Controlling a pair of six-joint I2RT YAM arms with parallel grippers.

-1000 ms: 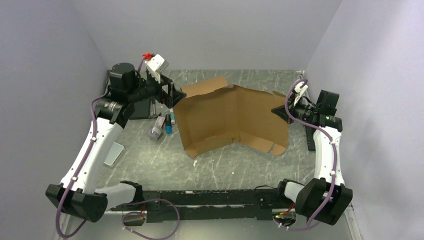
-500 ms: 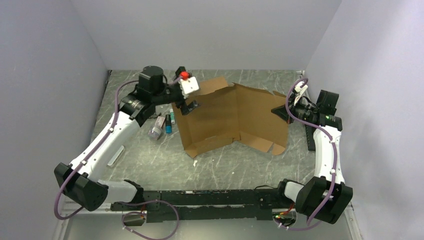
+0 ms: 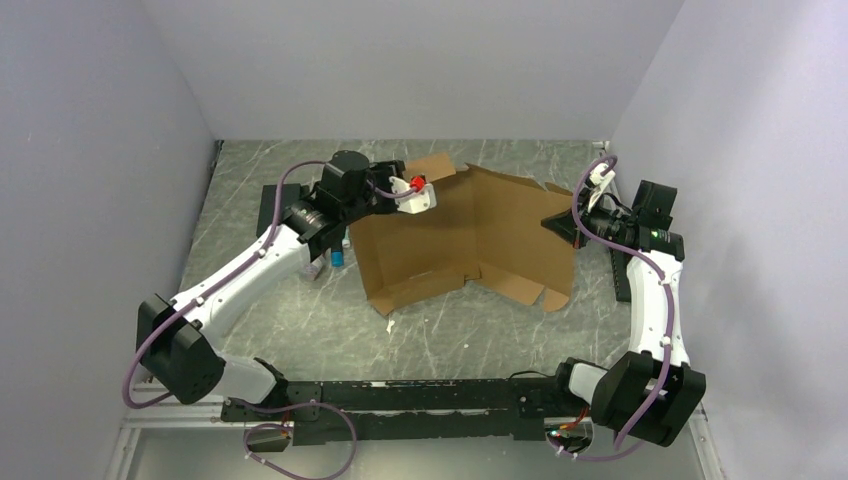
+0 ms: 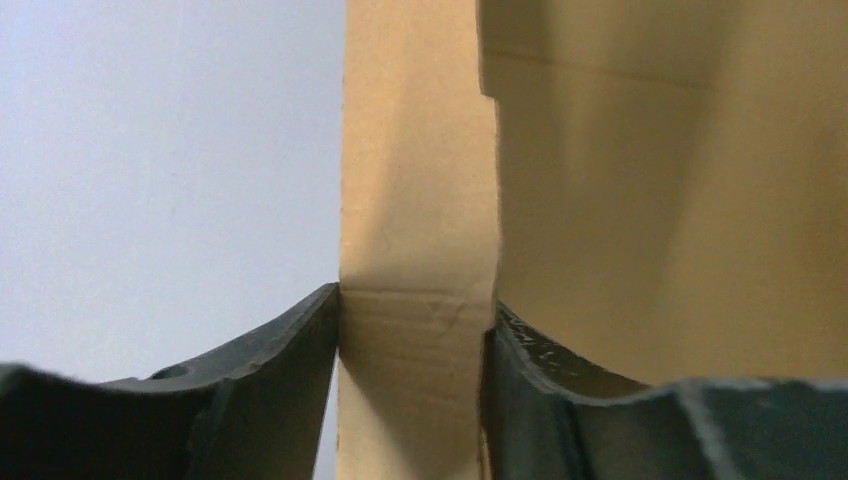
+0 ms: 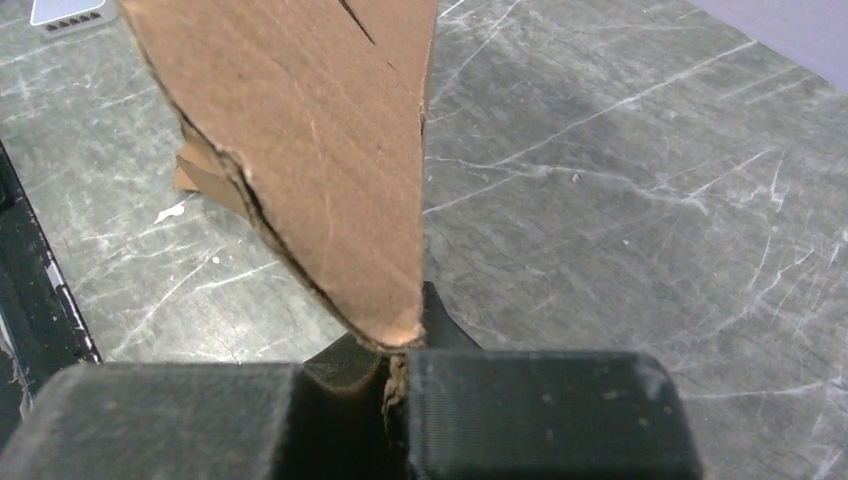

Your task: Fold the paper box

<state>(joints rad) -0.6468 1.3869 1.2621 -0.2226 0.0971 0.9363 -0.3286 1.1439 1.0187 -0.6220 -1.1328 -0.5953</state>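
The paper box (image 3: pixel 470 235) is a brown cardboard sheet, partly raised in a shallow V in the middle of the table. My left gripper (image 3: pixel 436 183) is at its back left corner. In the left wrist view a narrow flap (image 4: pixel 415 250) fills the gap between the fingers of the left gripper (image 4: pixel 415 330), and both fingers touch it. My right gripper (image 3: pixel 560 225) holds the box's right edge. In the right wrist view the right gripper (image 5: pixel 395 375) is shut on the cardboard's lower corner (image 5: pixel 330 170).
Small bottles and tubes (image 3: pixel 335 255) lie left of the box, partly under my left arm. A black pad (image 3: pixel 275 205) lies at the back left. A black strip (image 3: pixel 618 275) runs along the right wall. Walls close in on three sides.
My left arm swung right, from beside the bottles to the box's back left flap, and its jaws closed in on the flap. The right arm has not moved.
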